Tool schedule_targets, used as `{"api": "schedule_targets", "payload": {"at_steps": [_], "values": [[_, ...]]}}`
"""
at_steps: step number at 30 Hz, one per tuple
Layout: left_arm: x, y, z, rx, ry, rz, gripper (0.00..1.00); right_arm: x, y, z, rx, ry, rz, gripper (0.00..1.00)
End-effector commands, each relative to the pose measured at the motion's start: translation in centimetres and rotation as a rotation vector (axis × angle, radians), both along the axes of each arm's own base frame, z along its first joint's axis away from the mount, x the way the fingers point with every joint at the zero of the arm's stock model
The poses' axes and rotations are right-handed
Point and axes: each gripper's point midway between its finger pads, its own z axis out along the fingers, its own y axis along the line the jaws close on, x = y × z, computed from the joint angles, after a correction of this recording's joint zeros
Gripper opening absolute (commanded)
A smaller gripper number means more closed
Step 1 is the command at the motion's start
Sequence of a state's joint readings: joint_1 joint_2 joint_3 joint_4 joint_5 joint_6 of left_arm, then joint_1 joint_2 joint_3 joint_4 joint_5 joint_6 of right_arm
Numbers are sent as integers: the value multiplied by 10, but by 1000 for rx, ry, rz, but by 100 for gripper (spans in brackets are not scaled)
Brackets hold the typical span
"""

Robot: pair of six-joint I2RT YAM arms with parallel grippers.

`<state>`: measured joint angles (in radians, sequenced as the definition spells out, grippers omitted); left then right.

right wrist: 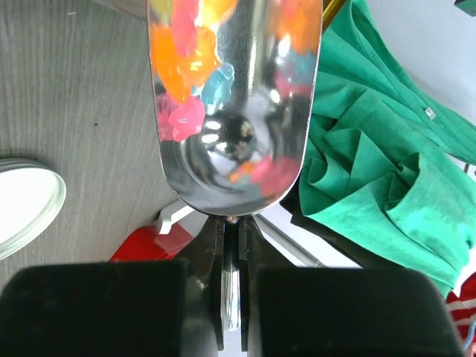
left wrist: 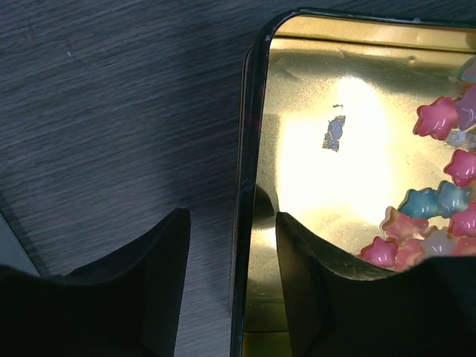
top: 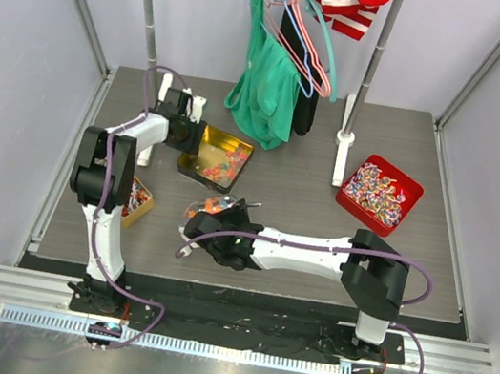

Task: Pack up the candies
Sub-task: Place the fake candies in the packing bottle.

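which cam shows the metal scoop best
The right wrist view: the metal scoop fills the frame, its handle pinched in the right claw, with orange, pink and blue candies inside. The top external view shows only a small, partly hidden glimpse. The left wrist view misses it, showing just the gold tin.

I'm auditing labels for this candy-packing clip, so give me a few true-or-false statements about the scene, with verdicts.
1. The right hand is shut on the handle of a metal scoop. True.
2. The scoop is empty. False: candies lie in it.
3. The left hand straddles the rim of the gold tin, fingers apart. True.
4. The red tray stands left of the gold tin. False: it stands to the tin's right.
5. A green garment hangs from the rack. True.
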<state>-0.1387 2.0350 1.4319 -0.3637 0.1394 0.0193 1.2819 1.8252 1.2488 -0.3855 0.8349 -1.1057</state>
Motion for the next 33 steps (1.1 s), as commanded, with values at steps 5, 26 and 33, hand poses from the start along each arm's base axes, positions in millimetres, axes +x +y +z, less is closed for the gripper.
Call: {"api": "schedule_targets", "payload": {"at_steps": [5, 26, 33], "values": [[7, -2, 38, -44, -81, 2, 53, 6, 2, 14, -30, -80, 7, 1], [10, 2, 56, -55, -124, 10, 54, 11, 3, 40, 45, -148, -12, 1], [9, 2, 59, -62, -129, 8, 54, 33, 6, 66, 205, -127, -86, 1]]}}
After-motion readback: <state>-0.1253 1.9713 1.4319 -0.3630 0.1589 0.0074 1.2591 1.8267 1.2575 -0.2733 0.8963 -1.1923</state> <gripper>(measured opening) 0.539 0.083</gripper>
